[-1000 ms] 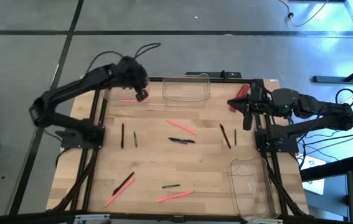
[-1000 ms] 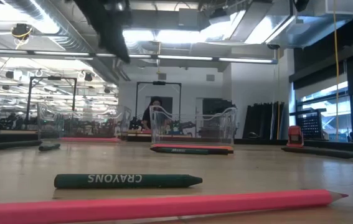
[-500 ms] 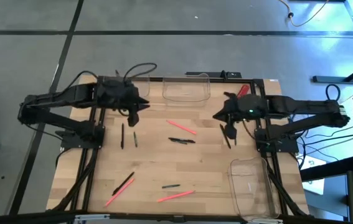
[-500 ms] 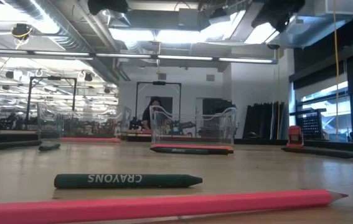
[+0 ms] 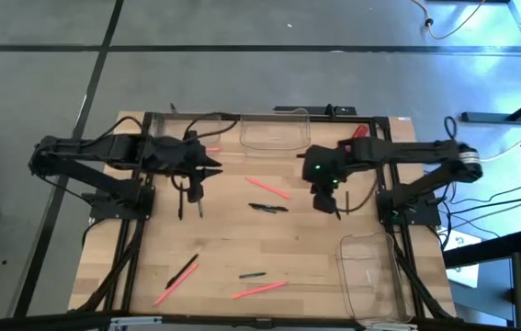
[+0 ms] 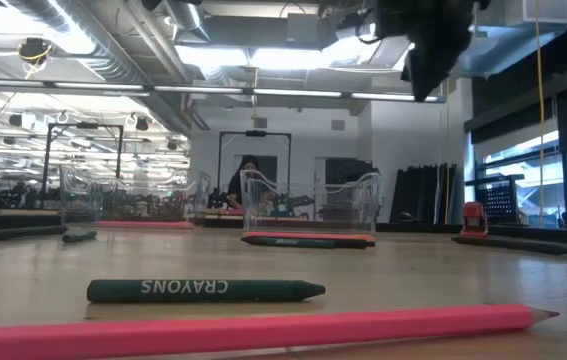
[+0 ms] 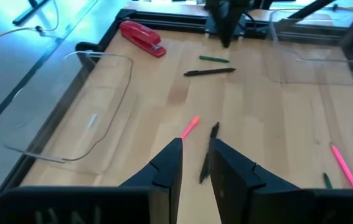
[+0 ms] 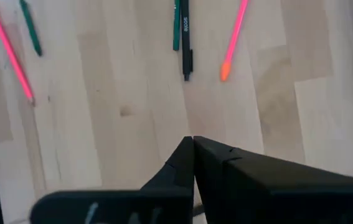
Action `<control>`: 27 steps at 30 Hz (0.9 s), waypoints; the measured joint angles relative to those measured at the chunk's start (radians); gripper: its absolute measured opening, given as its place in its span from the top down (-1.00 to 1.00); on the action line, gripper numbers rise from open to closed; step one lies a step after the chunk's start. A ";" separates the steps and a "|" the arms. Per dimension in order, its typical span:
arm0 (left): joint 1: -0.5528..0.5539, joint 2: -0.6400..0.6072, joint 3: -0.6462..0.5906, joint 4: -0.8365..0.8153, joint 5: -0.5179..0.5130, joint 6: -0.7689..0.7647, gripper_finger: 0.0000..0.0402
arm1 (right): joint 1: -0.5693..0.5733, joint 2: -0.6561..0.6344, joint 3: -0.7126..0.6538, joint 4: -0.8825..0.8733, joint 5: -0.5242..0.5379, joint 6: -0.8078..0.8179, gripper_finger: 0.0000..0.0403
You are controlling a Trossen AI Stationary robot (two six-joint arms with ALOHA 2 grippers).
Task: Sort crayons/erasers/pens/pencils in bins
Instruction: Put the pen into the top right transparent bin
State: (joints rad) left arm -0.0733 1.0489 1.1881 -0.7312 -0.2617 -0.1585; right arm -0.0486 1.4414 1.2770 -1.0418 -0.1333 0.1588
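Note:
Black pens lie flat on the wooden table: one at the left (image 5: 180, 200), one in the middle (image 5: 267, 208) and one near the front left (image 5: 183, 270). The right pen (image 5: 335, 208) is partly hidden by my right gripper. My left gripper (image 5: 193, 181) hovers over the left pen, slightly open and empty; its fingers (image 7: 170, 168) frame the middle pen (image 7: 205, 167) farther off. My right gripper (image 5: 326, 196) is shut and empty (image 8: 193, 149). Clear bins stand at the far left (image 5: 170, 140), far middle (image 5: 276, 131) and near right (image 5: 370, 267).
Pink pencils (image 5: 267, 188) (image 5: 260, 291) (image 5: 173, 287) and dark green crayons (image 5: 252, 274) (image 5: 199, 204) (image 5: 347, 202) lie scattered. One pink pencil (image 5: 209, 146) lies in the far-left bin. A red stapler (image 5: 356, 133) sits at the far right. A person shows beyond the table (image 6: 250, 180).
My left gripper has left the far-left bin and gone toward the near edge and up, over the left pen. My right gripper has swung from the table's right edge toward the middle, over the right pen. The things on the table have not moved.

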 joint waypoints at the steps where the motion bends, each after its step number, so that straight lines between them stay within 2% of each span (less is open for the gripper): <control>1: -0.008 0.000 0.000 0.000 0.000 0.000 0.65 | 0.000 0.020 0.013 0.000 0.000 0.008 0.92; 8: -0.065 0.000 0.000 -0.001 0.000 0.003 0.65 | 0.000 0.133 0.097 0.016 0.000 0.019 0.59; 14: -0.096 0.000 0.000 -0.051 -0.001 0.011 0.65 | 0.002 0.224 0.092 0.116 -0.001 -0.063 0.37; 18: -0.111 0.000 0.000 -0.088 -0.001 0.011 0.65 | 0.003 0.299 0.092 0.165 -0.010 -0.088 0.34; 23: -0.113 0.000 -0.009 -0.151 -0.001 0.005 0.65 | 0.009 0.368 0.092 0.204 -0.106 -0.140 0.38; 27: -0.112 0.000 -0.053 -0.183 0.000 -0.005 0.65 | 0.013 0.405 0.092 0.239 -0.091 -0.117 0.41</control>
State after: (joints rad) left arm -0.1856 1.0489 1.1356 -0.9144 -0.2614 -0.1639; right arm -0.0356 1.8465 1.3689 -0.8031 -0.2239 0.0417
